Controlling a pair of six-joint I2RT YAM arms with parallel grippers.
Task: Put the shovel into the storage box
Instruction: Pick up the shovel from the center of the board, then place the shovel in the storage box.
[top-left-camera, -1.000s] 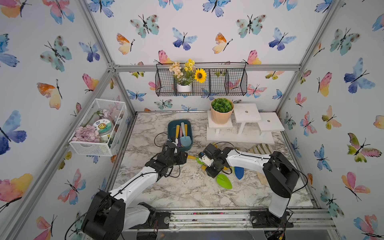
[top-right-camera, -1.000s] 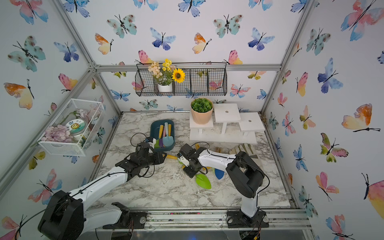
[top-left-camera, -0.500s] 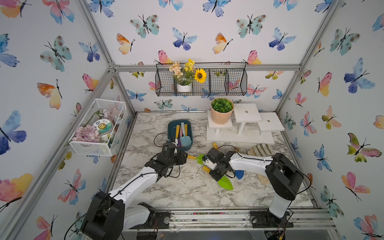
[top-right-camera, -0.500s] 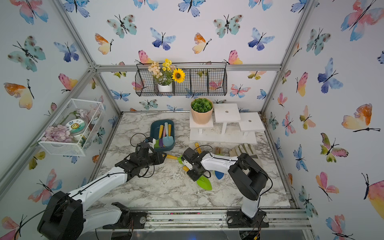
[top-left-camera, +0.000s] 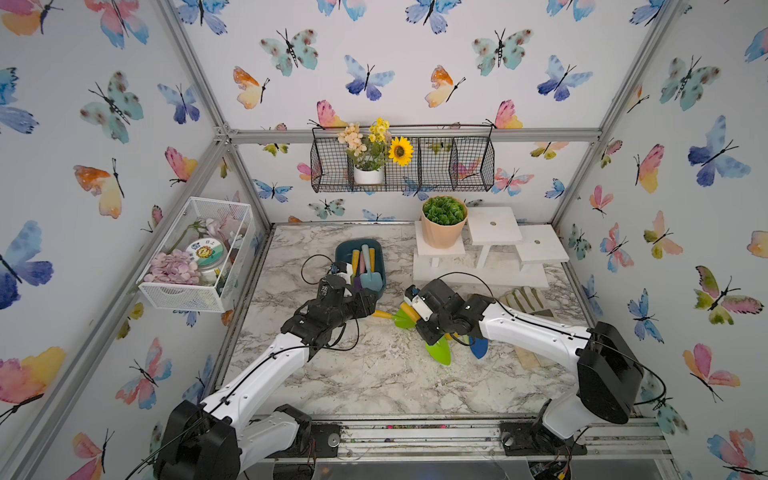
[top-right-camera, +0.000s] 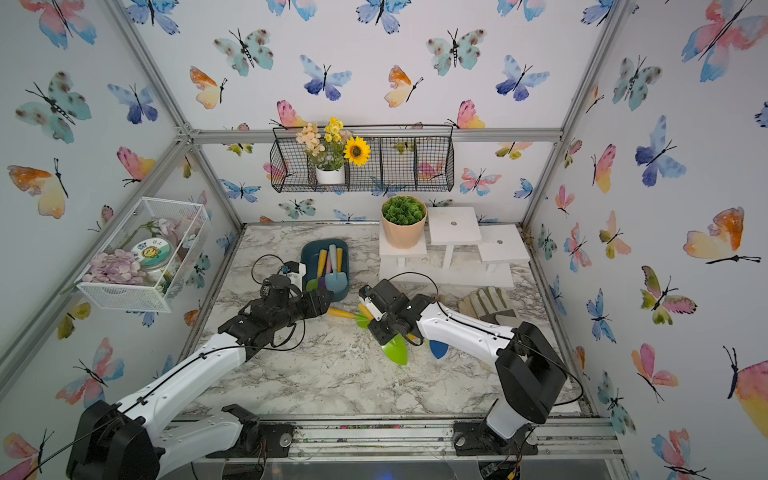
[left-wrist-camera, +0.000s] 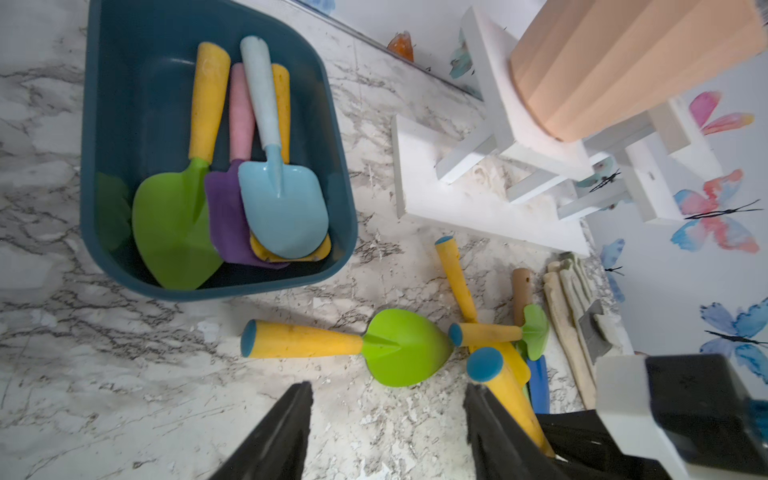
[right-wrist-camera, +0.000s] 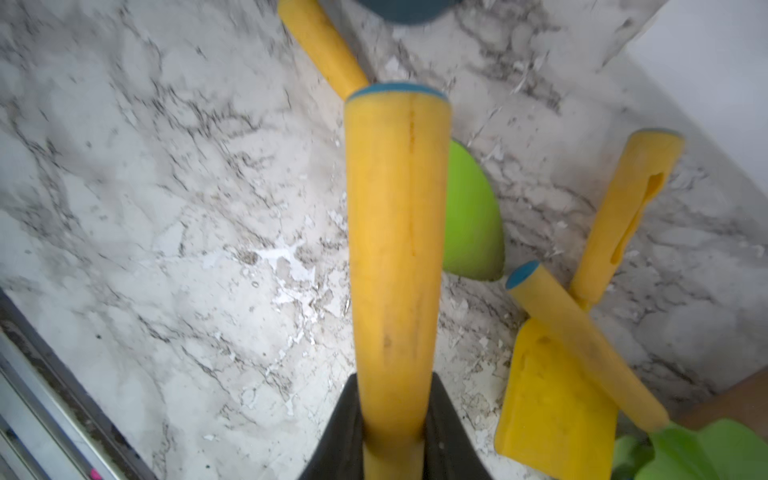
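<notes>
Holding the shovel (right-wrist-camera: 395, 228) by its yellow handle, the right gripper (right-wrist-camera: 395, 378) was squeezed shut on it, with one black finger on each side. The shovel's green blade pointed back under the arm, over the marble table (top-left-camera: 374, 382). The shovel was outside the storage box (top-left-camera: 341, 251). The dark teal box sat farther back on the table, with four other shovels (left-wrist-camera: 174, 224) lying inside it. The left gripper (left-wrist-camera: 387, 386) was near the box, with its fingers (left-wrist-camera: 286, 432) apart and nothing between them. Another green shovel (left-wrist-camera: 399, 345) lay flat on the table, between the two grippers.
</notes>
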